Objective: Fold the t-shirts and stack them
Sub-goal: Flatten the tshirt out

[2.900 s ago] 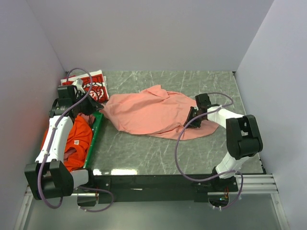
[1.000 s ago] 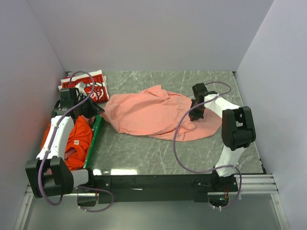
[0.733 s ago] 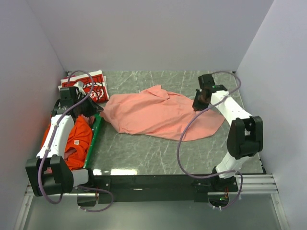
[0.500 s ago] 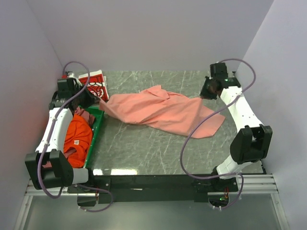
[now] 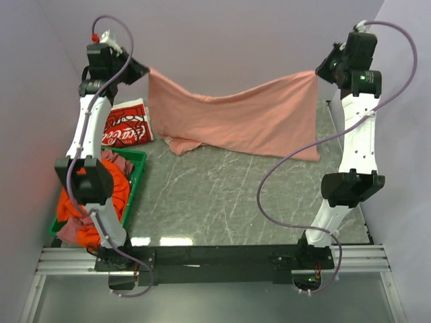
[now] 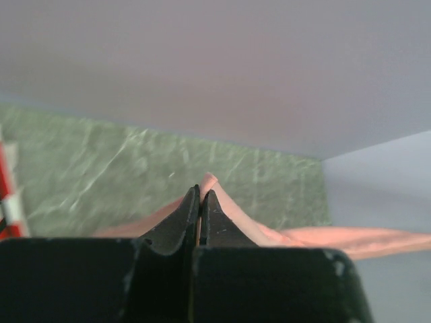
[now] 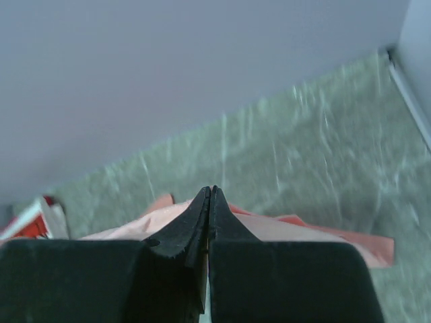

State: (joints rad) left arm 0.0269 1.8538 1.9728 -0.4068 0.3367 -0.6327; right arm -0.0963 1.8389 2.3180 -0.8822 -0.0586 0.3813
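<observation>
Left end effector (image 5: 142, 69) and right end effector (image 5: 320, 71) hang high, well apart, both pinched closed.

Soft, even light, faint shadows; wrist views blurred (the right more), glare streaks the table (image 5: 161, 240).

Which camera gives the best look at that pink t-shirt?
The top external view: the pink t-shirt hangs stretched out, nearly all visible. The wrist views catch only slivers of it beyond the left pincer and right pincer.
</observation>
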